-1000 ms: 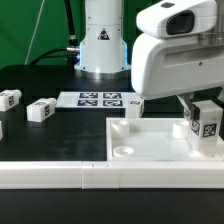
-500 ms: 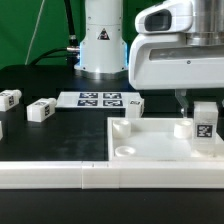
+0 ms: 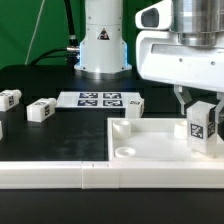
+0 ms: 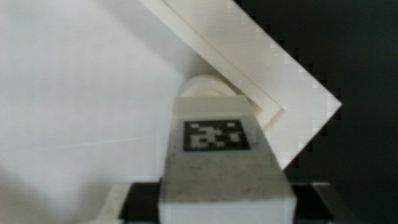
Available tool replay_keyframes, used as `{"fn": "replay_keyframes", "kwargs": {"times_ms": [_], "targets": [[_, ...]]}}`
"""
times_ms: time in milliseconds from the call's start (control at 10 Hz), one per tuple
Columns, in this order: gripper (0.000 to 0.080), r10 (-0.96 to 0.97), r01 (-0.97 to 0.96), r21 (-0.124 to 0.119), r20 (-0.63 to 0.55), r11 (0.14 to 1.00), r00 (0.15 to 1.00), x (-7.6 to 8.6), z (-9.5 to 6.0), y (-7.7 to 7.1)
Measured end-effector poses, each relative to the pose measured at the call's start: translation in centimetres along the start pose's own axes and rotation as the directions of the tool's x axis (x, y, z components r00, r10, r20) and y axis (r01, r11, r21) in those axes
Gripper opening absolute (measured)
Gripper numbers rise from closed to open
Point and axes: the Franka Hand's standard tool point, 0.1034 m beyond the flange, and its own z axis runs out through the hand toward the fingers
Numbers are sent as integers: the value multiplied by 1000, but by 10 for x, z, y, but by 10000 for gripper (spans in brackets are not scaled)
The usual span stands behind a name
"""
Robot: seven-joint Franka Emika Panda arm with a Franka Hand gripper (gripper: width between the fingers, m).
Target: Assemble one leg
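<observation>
My gripper (image 3: 201,112) is shut on a white leg (image 3: 204,124) with a black-and-white tag, held upright over the near corner socket at the exterior view's right of the big white panel (image 3: 155,148). In the wrist view the leg (image 4: 217,150) sits between my dark fingers (image 4: 146,200), its tip at the round socket (image 4: 206,88) by the panel's corner. Other legs lie loose on the table: one (image 3: 41,110) at the exterior view's left, one (image 3: 10,98) further left, and one (image 3: 133,106) behind the panel.
The marker board (image 3: 99,99) lies flat at the back centre before the robot base (image 3: 103,45). A long white rail (image 3: 60,174) runs along the front. Another socket (image 3: 124,151) shows on the panel's near left corner.
The gripper with the leg turned in place; the leg stays over the panel's near corner socket.
</observation>
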Motion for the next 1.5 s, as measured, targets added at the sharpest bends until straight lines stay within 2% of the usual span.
{"fn": "replay_keyframes", "kwargs": {"times_ms": [100,400,500,700,800,900,1000,1200,1500], "targets": [[290,144,-144,-5,-10,990,990,-1,0,0],[291,367,-367,-6,-10,930,930,-1,0,1],[291,422,-422,-6,-6,907,907,-2,0,1],[307,387,-387,-5,-5,922,922,-3,1,0],[507,351,-351,-4,-2,937,937,-5,1,-1],[507,296,-296,-7,-1,955,955,-8,1,-2],[623,260,-260,-7,-1,966,966,-10,2,-3],[644,27,-27,-8,0,1000,1000,-9,2,-2],[649,-285,285,-10,4,958,958,-4,4,1]]}}
